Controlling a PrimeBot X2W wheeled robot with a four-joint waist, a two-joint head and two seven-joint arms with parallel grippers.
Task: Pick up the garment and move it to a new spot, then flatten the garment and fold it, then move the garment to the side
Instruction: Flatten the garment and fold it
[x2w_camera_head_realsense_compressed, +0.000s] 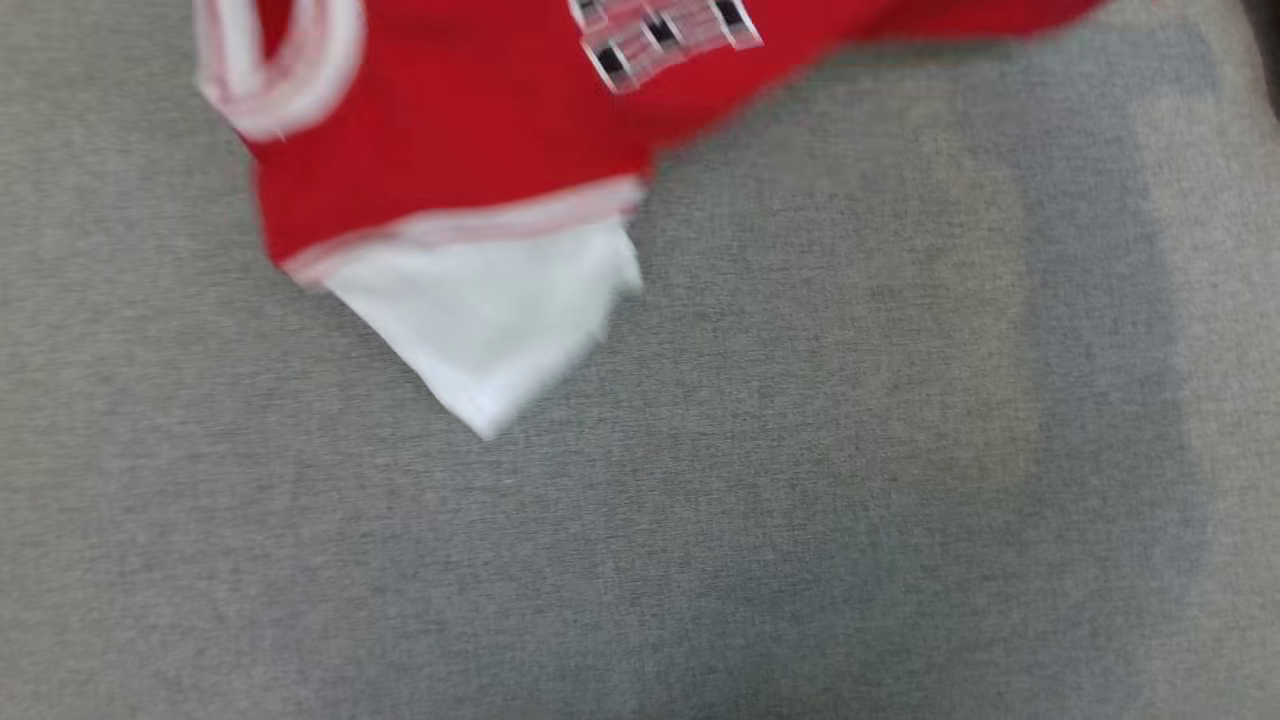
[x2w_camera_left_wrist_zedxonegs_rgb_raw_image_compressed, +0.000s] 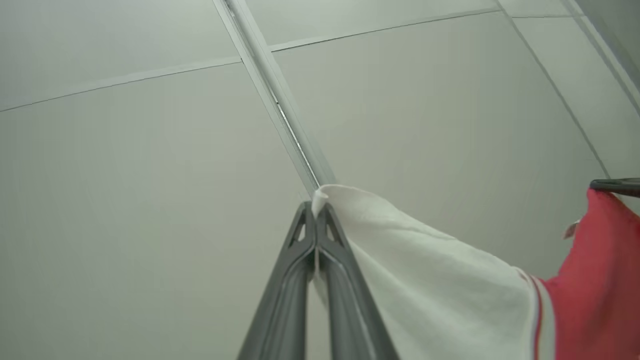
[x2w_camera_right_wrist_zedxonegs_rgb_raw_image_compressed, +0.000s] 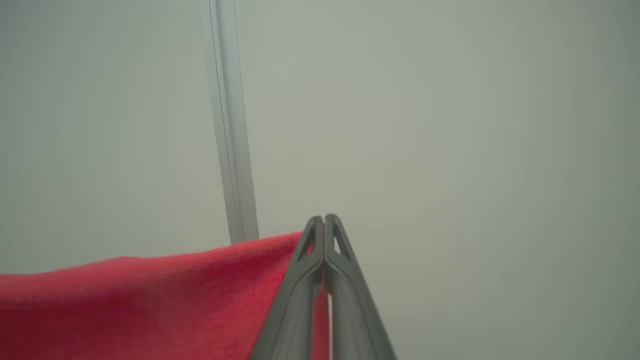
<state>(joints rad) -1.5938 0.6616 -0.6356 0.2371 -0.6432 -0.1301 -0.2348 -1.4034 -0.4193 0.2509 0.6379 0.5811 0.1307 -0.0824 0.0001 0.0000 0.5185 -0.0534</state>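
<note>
Red cloth made up most of the one garment (x2w_camera_head_realsense_compressed: 450, 130), which stretched across the far edge of the head view above one grey woven surface (x2w_camera_head_realsense_compressed: 800, 500); that picture was blurred. One white section (x2w_camera_head_realsense_compressed: 490, 320) hung from the garment's near edge down to a point, joined to the red by one striped band (x2w_camera_head_realsense_compressed: 470, 225). One ribbed loop (x2w_camera_head_realsense_compressed: 280, 70) in white, collar or cuff I could not tell, sat at the far left. One checked patch (x2w_camera_head_realsense_compressed: 660, 35) of black and white marked the red to the right of it. Whether the white point touched the grey surface could not be told.

Two claws held the garment, each with two dark fingers. The left claw (x2w_camera_left_wrist_zedxonegs_rgb_raw_image_compressed: 316, 205) had its fingers pressed together, pinching the edge of the white cloth, and a small fold stood out above the tips. From there the white cloth ran down and right to the stripes and the red.

The right claw (x2w_camera_right_wrist_zedxonegs_rgb_raw_image_compressed: 324, 217) was likewise pressed together, pinching the red edge. Red cloth spread away to the left of its own view and showed in the slit between its fingers. Its dark tip also appeared at the right edge of the left wrist view, gripping the top of the red cloth.

One rail (x2w_camera_left_wrist_zedxonegs_rgb_raw_image_compressed: 280, 100) crossed the pale panels (x2w_camera_left_wrist_zedxonegs_rgb_raw_image_compressed: 125, 175) behind each claw.
</note>
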